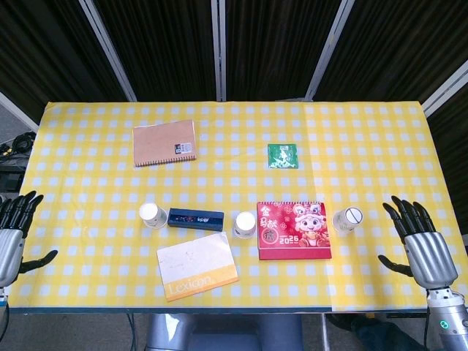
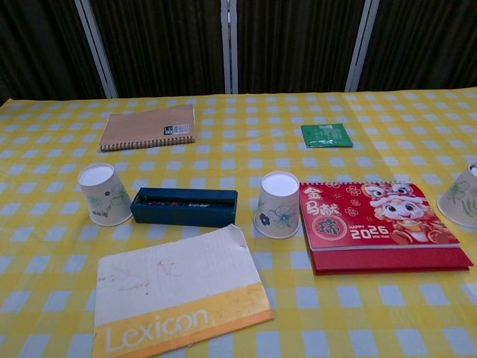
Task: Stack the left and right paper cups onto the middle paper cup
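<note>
Three white paper cups with a floral print stand upside down in a row across the table. The left cup (image 1: 153,215) (image 2: 105,195) sits beside a dark blue box. The middle cup (image 1: 244,224) (image 2: 279,204) stands between that box and a red calendar. The right cup (image 1: 346,219) (image 2: 462,198) is just right of the calendar, cut by the chest view's edge. My left hand (image 1: 14,230) hovers at the table's left edge, fingers spread, holding nothing. My right hand (image 1: 420,245) hovers near the right front corner, also spread and empty. Neither hand shows in the chest view.
A dark blue box (image 1: 195,218) lies between the left and middle cups. A red 2026 calendar (image 1: 294,230) lies between the middle and right cups. A Lexicon notepad (image 1: 197,266) sits near the front edge. Farther back lie a brown notebook (image 1: 164,142) and a green packet (image 1: 283,156).
</note>
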Action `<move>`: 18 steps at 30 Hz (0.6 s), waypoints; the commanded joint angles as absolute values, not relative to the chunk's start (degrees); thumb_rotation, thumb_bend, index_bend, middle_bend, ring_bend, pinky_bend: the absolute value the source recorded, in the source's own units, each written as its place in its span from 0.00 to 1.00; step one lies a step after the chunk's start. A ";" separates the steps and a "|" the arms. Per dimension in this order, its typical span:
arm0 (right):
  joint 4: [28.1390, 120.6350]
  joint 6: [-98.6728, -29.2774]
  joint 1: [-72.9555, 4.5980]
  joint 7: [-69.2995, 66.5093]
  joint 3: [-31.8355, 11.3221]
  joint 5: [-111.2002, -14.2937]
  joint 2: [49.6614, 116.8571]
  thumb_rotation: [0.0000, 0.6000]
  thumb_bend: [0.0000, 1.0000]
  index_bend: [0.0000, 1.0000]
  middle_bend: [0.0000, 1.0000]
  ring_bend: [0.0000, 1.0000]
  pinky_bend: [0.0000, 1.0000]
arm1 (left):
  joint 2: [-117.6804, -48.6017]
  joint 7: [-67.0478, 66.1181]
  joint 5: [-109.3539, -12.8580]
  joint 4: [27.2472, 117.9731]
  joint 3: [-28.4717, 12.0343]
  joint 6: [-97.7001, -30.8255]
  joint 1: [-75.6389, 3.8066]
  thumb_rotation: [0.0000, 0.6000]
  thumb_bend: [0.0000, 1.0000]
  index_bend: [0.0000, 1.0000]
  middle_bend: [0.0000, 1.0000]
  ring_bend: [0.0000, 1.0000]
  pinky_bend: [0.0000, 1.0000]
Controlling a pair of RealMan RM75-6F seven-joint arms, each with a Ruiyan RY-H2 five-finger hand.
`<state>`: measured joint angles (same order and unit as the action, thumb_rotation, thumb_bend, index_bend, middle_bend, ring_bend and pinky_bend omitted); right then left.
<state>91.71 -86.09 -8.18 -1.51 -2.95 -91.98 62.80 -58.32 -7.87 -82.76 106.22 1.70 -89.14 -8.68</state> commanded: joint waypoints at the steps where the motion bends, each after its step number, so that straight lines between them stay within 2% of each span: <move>1: 91.66 -85.65 -8.24 -1.53 -2.86 -91.81 62.92 1.00 0.00 0.06 0.00 0.00 0.00 | -58.30 -7.94 -82.41 106.39 1.50 -88.39 -8.66 1.00 0.00 0.00 0.00 0.00 0.00; 5: 91.57 -83.86 -8.77 -2.33 -2.71 -90.99 63.14 1.00 0.00 0.06 0.00 0.00 0.00 | -58.29 -7.80 -82.40 106.44 1.00 -87.94 -8.76 1.00 0.00 0.00 0.00 0.00 0.00; 9: 89.62 -78.73 -11.43 -3.95 -3.65 -88.76 63.10 1.00 0.00 0.06 0.00 0.00 0.00 | -58.22 -7.41 -82.60 106.44 0.58 -87.93 -8.58 1.00 0.00 0.00 0.00 0.00 0.00; 14: 84.74 -68.03 -17.50 -9.14 -5.83 -84.96 63.10 1.00 0.00 0.12 0.10 0.00 0.16 | -58.21 -7.45 -82.67 106.68 0.05 -87.40 -8.69 1.00 0.00 0.00 0.00 0.00 0.00; 18: 81.11 -58.42 -22.33 -14.11 -6.61 -82.46 62.81 1.00 0.12 0.16 0.18 0.04 0.24 | -58.28 -7.94 -82.49 106.80 -0.24 -86.93 -8.65 1.00 0.00 0.00 0.00 0.00 0.00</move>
<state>84.62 -65.14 -17.92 -9.69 -5.38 -85.10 62.99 -58.26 -7.87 -82.52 106.79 -0.21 -87.01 -8.66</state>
